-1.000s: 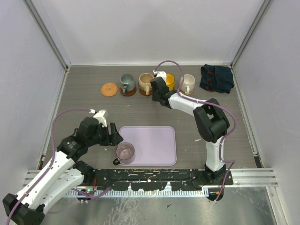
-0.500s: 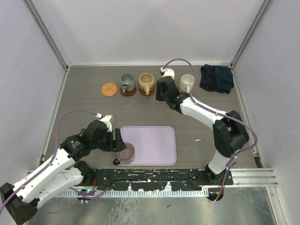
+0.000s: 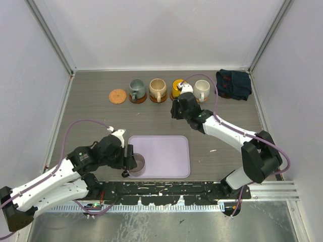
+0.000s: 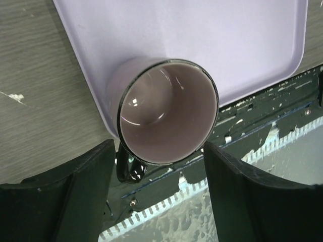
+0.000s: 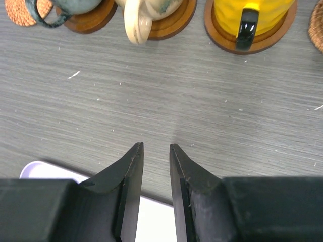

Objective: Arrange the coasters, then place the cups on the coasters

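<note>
While the jaws of the left gripper (image 4: pixel 159 146) stand released astride the pinkish-purple mug (image 4: pixel 166 116) on the lavender tray (image 4: pixel 202 40), those of the right gripper (image 5: pixel 155 145) hang slightly parted, empty, over the surface (image 5: pixel 212 106)

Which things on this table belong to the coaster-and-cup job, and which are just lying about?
Job: empty orange coaster, brown coasters under mugs, grey-green mug, tan mug, yellow mug, white mug, purple mug.
Lying about: lavender tray, dark cloth.
</note>
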Robot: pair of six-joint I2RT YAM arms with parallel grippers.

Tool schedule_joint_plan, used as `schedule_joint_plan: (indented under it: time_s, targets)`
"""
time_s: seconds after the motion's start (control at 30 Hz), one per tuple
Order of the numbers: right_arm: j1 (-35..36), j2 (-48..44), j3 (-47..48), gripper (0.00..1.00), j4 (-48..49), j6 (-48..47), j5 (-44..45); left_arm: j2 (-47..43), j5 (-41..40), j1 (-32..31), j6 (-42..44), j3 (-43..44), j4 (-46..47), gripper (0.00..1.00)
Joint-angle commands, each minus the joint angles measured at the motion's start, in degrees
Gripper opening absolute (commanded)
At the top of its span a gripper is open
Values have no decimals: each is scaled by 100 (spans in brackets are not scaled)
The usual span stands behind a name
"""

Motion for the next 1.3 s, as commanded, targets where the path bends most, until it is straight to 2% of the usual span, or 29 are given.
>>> schedule_joint_plan:
  time_s: [0.0, 0.17, 0.47, 0.77, 0.87, 1.27]
  targets:
    - [18, -224, -177, 33, 409, 13, -361, -66, -308, -448, -462, 145, -147, 72]
    - [18, -236, -319, 33, 494, 41, -508, 157, -418, -795, -613, 118, -191, 74]
    - [18, -320, -580, 33, 673, 63, -660, 157, -856, -854, -715, -99, -61, 77]
    - [18, -394, -713, 33, 689, 107, -627, 194, -543, -868, -814, -450, 345, 65]
    - [18, -419, -755, 33, 710, 115, -602, 230, -447, -912, -757, -448, 429, 64]
    - [18, -439, -893, 33, 754, 205, -659, 86, -162, -999, -726, -408, 750, 73]
